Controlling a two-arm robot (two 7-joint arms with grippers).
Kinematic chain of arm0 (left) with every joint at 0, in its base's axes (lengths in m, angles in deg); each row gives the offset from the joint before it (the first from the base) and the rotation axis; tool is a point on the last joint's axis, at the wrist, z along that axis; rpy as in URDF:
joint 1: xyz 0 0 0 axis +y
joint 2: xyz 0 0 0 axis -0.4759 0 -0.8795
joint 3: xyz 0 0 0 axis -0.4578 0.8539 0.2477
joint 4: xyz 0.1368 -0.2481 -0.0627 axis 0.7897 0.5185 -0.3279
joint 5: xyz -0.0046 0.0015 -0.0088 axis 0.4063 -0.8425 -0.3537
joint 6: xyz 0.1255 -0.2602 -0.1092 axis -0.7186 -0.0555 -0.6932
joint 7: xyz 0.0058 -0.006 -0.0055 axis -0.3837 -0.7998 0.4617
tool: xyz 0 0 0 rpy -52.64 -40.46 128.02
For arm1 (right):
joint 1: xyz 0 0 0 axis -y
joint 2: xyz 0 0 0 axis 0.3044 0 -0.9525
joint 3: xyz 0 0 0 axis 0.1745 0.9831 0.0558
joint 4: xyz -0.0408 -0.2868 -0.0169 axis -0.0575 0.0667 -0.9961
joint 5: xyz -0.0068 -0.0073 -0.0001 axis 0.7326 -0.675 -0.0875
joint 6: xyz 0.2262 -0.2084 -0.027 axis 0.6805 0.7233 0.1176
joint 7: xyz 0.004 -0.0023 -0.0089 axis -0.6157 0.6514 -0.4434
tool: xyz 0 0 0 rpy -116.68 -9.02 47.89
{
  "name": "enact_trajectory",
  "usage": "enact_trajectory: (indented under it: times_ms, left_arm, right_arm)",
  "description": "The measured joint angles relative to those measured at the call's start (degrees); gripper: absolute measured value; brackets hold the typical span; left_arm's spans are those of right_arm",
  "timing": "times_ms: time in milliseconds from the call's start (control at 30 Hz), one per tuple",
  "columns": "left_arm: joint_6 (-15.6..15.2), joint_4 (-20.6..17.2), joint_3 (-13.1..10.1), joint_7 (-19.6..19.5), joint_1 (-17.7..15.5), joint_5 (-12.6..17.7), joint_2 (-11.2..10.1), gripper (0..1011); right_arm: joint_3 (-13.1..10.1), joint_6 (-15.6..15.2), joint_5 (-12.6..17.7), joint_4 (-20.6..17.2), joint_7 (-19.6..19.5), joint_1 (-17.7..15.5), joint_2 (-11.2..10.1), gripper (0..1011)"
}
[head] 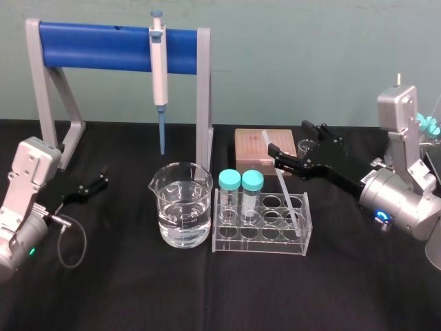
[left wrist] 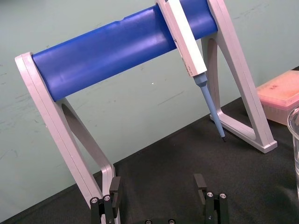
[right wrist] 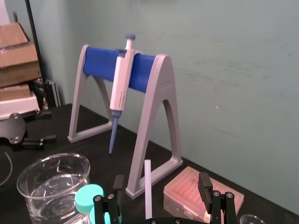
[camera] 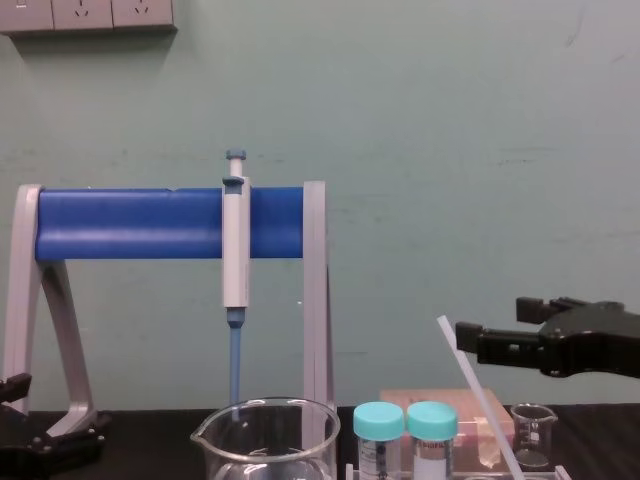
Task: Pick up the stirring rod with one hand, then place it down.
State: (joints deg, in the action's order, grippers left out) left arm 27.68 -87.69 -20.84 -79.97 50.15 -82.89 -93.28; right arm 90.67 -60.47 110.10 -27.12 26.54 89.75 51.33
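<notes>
The stirring rod (head: 289, 200) leans in the clear rack (head: 258, 245), right of centre in the head view. Just right of its top, the right gripper (head: 286, 136) is spread wide and empty. At mid-left, the left gripper (head: 102, 177) is parted, holding nothing

Stirring rod (camera: 480, 400) lower end cut off by chest view's bottom edge; beaker (camera: 265, 445) base too.
</notes>
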Motion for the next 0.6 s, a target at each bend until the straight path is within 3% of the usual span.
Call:
enact_trajectory:
  times_ms: [300, 600]
  left_arm:
    - [0.0, 0.0, 0.0, 0.0, 0.0, 0.0, 0.0, 1000]
    - [0.0, 0.0, 0.0, 0.0, 0.0, 0.0, 0.0, 1000]
  right_arm:
    - [1.1, -3.2, -2.6, 3.1, 0.7, 2.4, 1.5, 1003]
    - [1.4, -4.0, -3.6, 5.1, 1.6, 3.7, 2.5, 1003]
